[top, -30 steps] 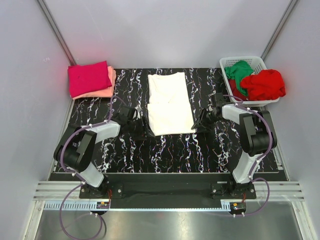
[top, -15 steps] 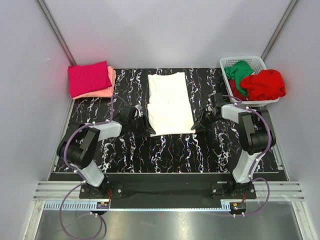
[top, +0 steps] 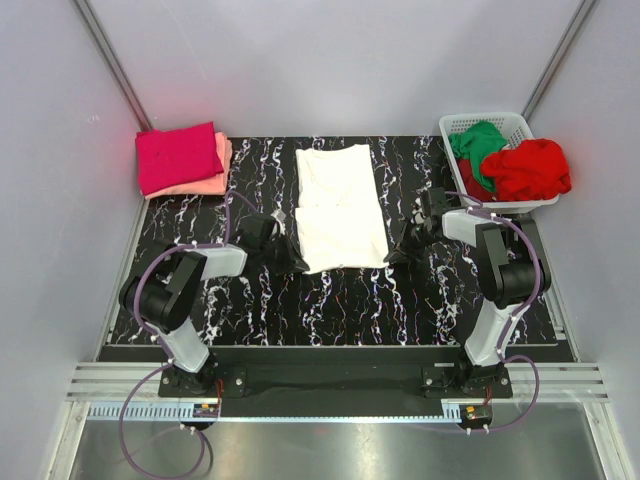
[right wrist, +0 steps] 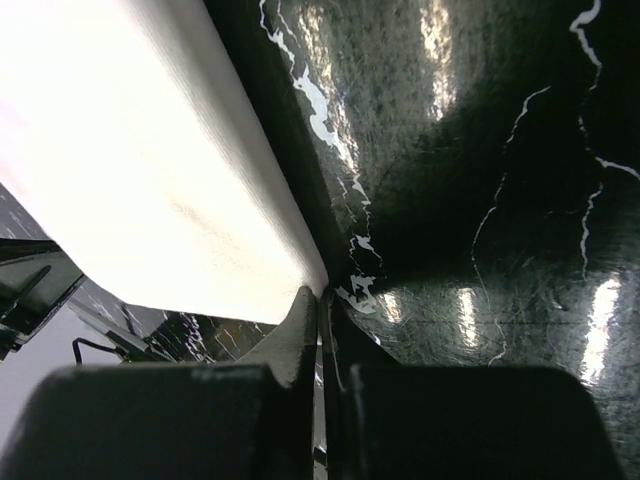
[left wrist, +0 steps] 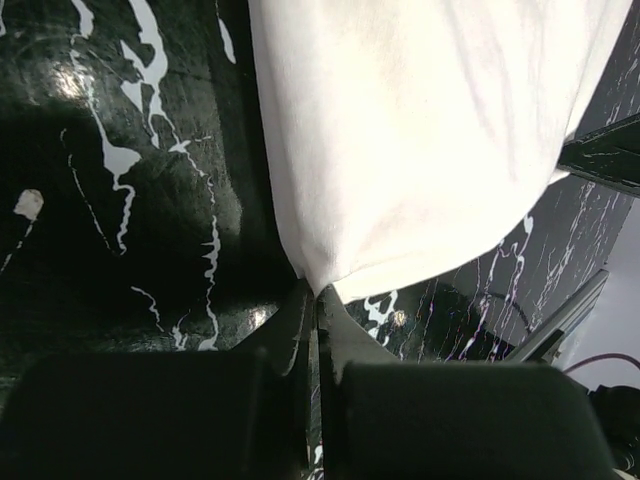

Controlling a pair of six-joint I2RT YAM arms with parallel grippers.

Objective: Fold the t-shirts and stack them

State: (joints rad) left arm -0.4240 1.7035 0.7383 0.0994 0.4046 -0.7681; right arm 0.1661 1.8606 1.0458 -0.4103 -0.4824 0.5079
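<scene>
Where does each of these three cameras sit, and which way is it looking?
Top external: fixed above and behind the robot, looking down on the black marbled table; shows the left arm and right arm.
Left wrist: rides the left arm, looking along the left end effector, shut on a corner of the white folded cotton t-shirt.
Right wrist: rides the right arm, looking along the right end effector, shut on another corner.
Shared: all views show that t-shirt and table.

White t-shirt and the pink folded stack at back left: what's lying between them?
Nothing: only bare black marbled table separates the white t-shirt from the stack, seen in the top view.
</scene>
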